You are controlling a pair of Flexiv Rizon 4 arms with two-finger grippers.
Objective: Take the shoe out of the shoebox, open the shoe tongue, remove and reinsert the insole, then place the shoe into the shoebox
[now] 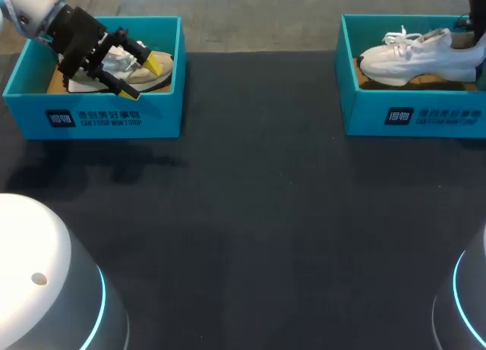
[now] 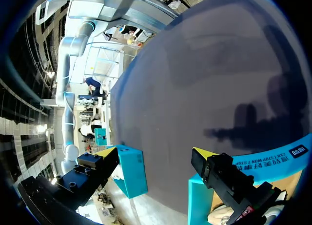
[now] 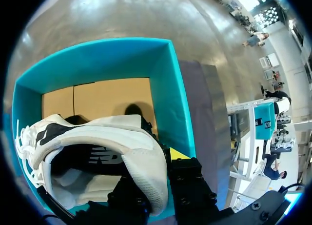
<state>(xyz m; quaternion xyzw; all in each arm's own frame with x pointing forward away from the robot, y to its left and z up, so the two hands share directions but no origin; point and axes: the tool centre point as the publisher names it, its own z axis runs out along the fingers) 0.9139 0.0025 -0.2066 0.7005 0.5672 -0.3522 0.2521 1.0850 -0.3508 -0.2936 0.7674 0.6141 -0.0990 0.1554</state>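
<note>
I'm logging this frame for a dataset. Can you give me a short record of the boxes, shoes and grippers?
left shoebox: holds the beige shoe
right shoebox: holds the white shoe
left gripper: open, over the beige shoe
right gripper: shut on the white shoe's heel, inside the right shoebox

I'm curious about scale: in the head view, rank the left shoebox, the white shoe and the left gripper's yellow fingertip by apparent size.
Largest: left shoebox.
Then: white shoe, clearly smaller.
Smallest: yellow fingertip of the left gripper.
</note>
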